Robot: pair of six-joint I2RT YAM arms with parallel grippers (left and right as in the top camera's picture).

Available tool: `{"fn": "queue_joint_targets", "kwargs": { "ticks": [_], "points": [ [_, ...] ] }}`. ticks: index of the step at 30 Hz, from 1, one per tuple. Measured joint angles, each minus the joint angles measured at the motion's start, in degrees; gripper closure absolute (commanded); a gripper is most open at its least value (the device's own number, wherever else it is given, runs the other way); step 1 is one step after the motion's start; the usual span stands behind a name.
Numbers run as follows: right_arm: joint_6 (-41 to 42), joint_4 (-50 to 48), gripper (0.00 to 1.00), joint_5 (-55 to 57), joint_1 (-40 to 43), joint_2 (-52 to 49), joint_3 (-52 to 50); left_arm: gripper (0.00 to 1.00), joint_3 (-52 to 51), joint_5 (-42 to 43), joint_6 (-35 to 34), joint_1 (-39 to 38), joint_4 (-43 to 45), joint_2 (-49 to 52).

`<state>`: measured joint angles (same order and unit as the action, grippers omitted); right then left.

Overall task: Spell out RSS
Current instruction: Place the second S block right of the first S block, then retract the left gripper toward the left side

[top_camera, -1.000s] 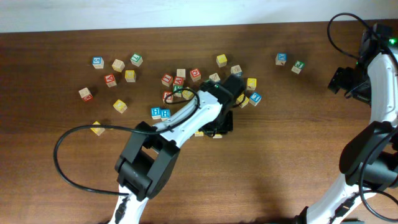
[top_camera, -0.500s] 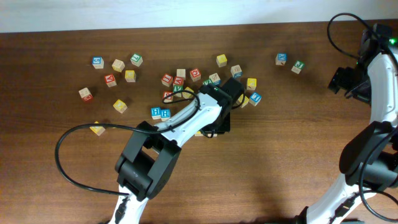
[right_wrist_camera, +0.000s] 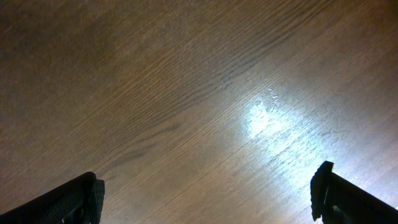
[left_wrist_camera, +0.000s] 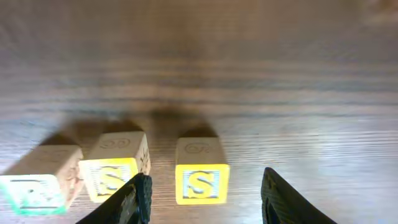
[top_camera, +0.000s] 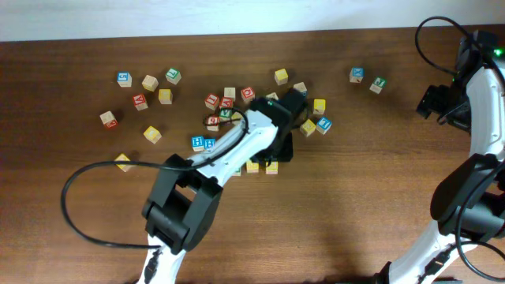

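Three letter cubes stand in a row on the table. In the left wrist view they are the green R cube (left_wrist_camera: 34, 186) at the left, a yellow S cube (left_wrist_camera: 115, 174) beside it, and a second yellow S cube (left_wrist_camera: 200, 177) a small gap to the right. From overhead the two S cubes (top_camera: 252, 166) (top_camera: 271, 167) show just below the left arm, which mostly hides the R cube (top_camera: 237, 169). My left gripper (left_wrist_camera: 206, 190) (top_camera: 278, 152) is open, its fingers either side of the right S cube without touching it. My right gripper (right_wrist_camera: 205, 193) (top_camera: 434, 101) is open and empty over bare wood at the far right.
Many loose letter cubes lie scattered behind the left arm, among them two blue H cubes (top_camera: 203, 143) and a yellow cube (top_camera: 281, 76). Two more cubes (top_camera: 357, 74) (top_camera: 378, 84) sit at the back right. A black cable (top_camera: 79, 189) loops at the front left.
My left gripper has drawn back toward the far side, off the right S cube, which now stands free in the row. The right arm has not moved.
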<state>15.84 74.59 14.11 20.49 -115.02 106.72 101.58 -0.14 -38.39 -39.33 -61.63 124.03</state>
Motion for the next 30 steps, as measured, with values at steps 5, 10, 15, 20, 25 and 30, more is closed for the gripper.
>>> {"fn": "queue_joint_targets", "kwargs": {
  "ticks": [5,10,15,20,25,30],
  "points": [
    [0.02,0.04,0.02,0.00,0.00,0.00,0.00,0.48,9.14,0.37,1.31,4.22,-9.20,-8.61],
    [0.02,-0.02,0.02,0.00,0.00,0.00,0.00,0.01,11.63,-1.92,3.45,17.88,-18.34,-23.06],
    [0.00,0.00,0.02,0.00,0.00,0.00,0.00,0.01,11.58,-4.83,3.48,27.98,-22.84,-23.43],
    [0.00,0.00,0.02,0.00,0.00,0.00,0.00,0.01,11.58,-4.85,3.50,28.44,-23.56,-23.43],
    [-0.02,0.00,0.02,0.00,0.00,0.00,0.00,0.01,11.58,-6.29,3.50,28.44,-24.50,-23.43],
    [0.00,0.02,0.02,0.00,0.00,0.00,0.00,0.01,11.58,-6.38,3.50,28.44,-24.26,-23.43]
  ]
}}
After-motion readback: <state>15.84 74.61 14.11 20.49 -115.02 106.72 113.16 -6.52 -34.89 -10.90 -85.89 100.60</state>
